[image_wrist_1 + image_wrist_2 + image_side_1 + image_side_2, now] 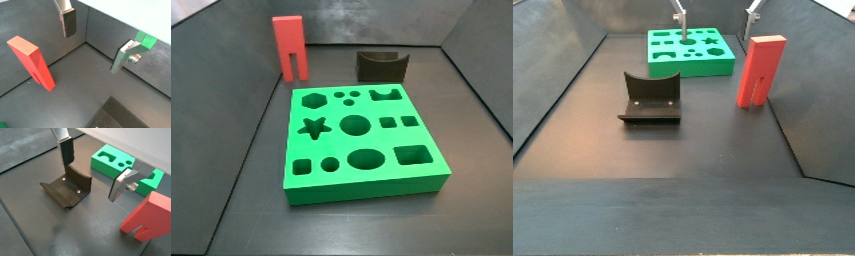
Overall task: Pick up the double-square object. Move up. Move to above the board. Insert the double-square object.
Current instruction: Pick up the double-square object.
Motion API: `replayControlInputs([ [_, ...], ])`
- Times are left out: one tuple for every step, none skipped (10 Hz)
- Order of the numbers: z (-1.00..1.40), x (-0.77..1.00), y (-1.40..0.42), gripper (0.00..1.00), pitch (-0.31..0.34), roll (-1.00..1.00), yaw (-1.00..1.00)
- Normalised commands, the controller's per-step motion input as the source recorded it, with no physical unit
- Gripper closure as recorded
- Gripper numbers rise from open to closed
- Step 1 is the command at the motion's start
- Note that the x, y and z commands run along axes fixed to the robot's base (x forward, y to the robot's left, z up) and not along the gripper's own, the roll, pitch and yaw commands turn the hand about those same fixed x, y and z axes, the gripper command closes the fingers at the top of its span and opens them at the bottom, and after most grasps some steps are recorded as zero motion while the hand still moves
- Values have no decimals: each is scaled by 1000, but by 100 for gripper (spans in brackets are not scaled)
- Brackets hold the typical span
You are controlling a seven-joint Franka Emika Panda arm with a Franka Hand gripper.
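Observation:
The double-square object (pixel 289 47) is a tall red block standing upright on the dark floor, with a narrow slot in its lower half (pixel 759 70). It stands apart from the green board (pixel 372 185), which lies flat with several shaped holes (pixel 714 66). My gripper (pixel 716 14) hangs open high at the far end of the bin, only its fingertips (pixel 679 16) showing in a side view. In both wrist views the gripper (pixel 97 42) (pixel 93 173) has nothing between its fingers, and the red block (pixel 30 62) (pixel 148 215) stands off to one side.
The dark fixture (pixel 649 98) stands on the floor near the board (pixel 380 65) and sits beneath one finger in a wrist view (pixel 67 190). Dark sloped walls enclose the floor on all sides. A corner of the board (pixel 147 39) shows past one finger.

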Motion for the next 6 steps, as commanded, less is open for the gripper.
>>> replayControlInputs([
  [-37,-677,-34,0,-6,0,-123],
  [0,-1000,-54,0,-114,0,-77],
  [0,-1000,-34,0,-161,0,0],
  [0,-917,0,0,-139,30,246],
  [-20,-597,-163,0,-153,79,549],
  [-149,-414,-240,0,-154,113,746],
])
